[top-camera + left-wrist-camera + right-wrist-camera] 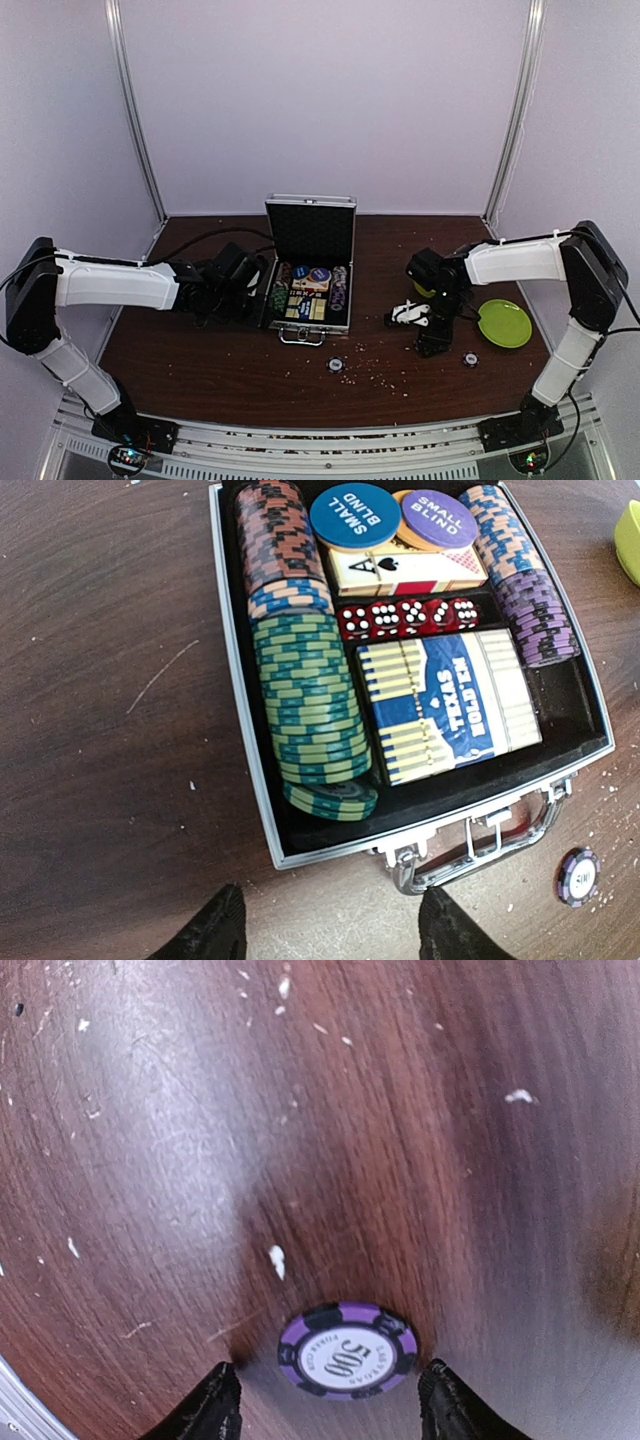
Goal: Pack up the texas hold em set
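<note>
The texas hold em set's silver case (311, 232) stands open at mid-table, lid upright. In the left wrist view the case (233, 680) holds rows of striped chips (305, 695), red dice (405, 617) and the yellow-blue card box (445, 705); its handle (480, 850) faces me. My left gripper (335, 935) hovers open over bare table by the case's front left corner. My right gripper (330, 1410) is open low over the table, with a purple 500 chip (347, 1351) lying flat between its fingers, untouched. Two loose chips (336, 366) (470, 358) lie in front.
A flat lime-green plate (505, 323) lies right of my right gripper (434, 343). A lime-green bowl (424, 290) shows partly behind the right wrist. Crumbs are scattered over the dark wooden table (200, 370). A purple chip (578, 876) lies right of the handle.
</note>
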Controlling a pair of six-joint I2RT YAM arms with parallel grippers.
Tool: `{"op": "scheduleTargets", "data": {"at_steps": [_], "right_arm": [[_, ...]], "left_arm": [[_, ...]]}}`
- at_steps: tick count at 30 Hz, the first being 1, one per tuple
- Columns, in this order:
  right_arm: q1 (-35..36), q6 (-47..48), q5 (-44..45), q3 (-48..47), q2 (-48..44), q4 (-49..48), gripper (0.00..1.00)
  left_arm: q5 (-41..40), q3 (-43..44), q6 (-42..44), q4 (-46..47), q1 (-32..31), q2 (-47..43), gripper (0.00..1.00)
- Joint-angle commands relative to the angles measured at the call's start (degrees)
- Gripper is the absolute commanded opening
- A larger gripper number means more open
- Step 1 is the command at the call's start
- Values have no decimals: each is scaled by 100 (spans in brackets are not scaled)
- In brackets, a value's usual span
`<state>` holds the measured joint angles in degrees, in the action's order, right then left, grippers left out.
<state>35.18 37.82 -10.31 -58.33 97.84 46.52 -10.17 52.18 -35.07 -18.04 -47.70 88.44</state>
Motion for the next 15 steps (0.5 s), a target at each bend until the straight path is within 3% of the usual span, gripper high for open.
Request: {"op": "scheduleTargets", "data": {"at_steps": [1, 15], "right_arm": [[85, 43, -109, -191, 177, -71, 60], [188, -49, 152, 17, 318, -246, 52]], "left_arm": [[23, 63, -76, 135, 15, -38, 61], [-37, 3, -147, 136, 15, -29, 60]]}}
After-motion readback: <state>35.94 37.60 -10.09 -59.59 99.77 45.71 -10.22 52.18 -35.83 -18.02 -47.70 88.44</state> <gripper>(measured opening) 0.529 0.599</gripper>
